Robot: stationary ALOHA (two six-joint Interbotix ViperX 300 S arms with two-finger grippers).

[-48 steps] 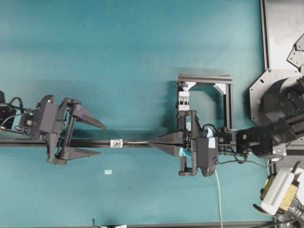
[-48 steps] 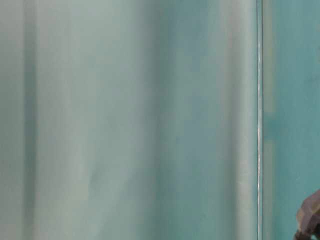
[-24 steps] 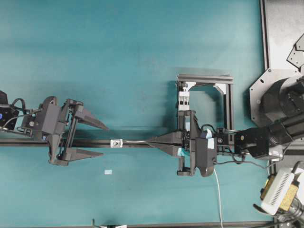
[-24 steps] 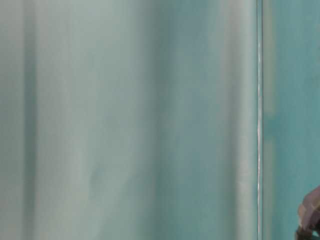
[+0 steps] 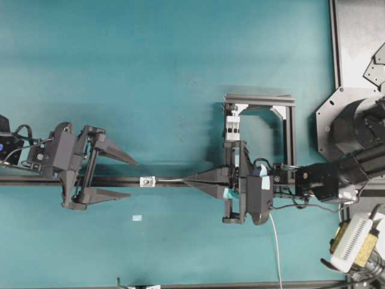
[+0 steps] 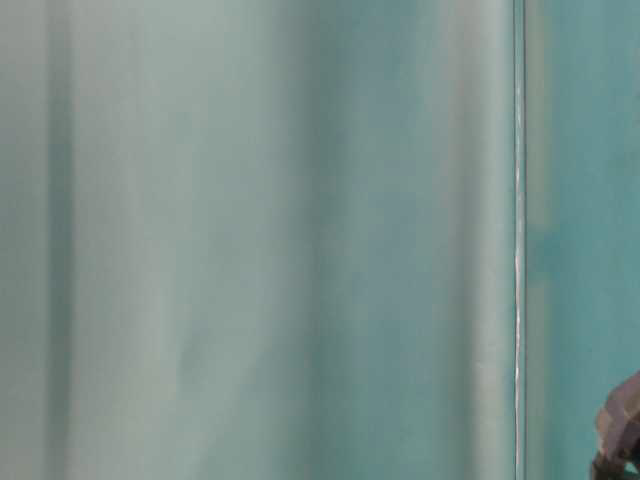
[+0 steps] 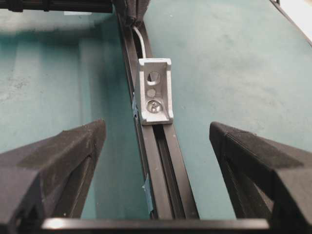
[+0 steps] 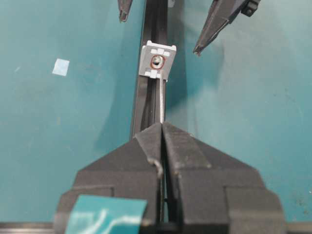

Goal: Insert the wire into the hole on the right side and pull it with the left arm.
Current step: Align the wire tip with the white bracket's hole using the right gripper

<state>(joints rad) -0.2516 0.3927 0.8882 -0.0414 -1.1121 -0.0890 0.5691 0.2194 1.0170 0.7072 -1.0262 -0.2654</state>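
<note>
Landmark: the silver block (image 5: 147, 181) is bolted on the black rail (image 5: 174, 182).
Right end effector (image 8: 162, 127): clamped on the wire (image 8: 161, 105), right of the block.
Wire: its tip is seen at the block's hole (image 7: 154, 76).
Left end effector (image 5: 131, 177): spread wide, left of the block.

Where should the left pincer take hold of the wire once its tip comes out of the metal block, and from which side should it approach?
Probably the stiff tip, just past the metal block on the left pincer's side. Come along the black rail, open fingers either side of it, since the wire lies straight along it from the shut right pincer.
</note>
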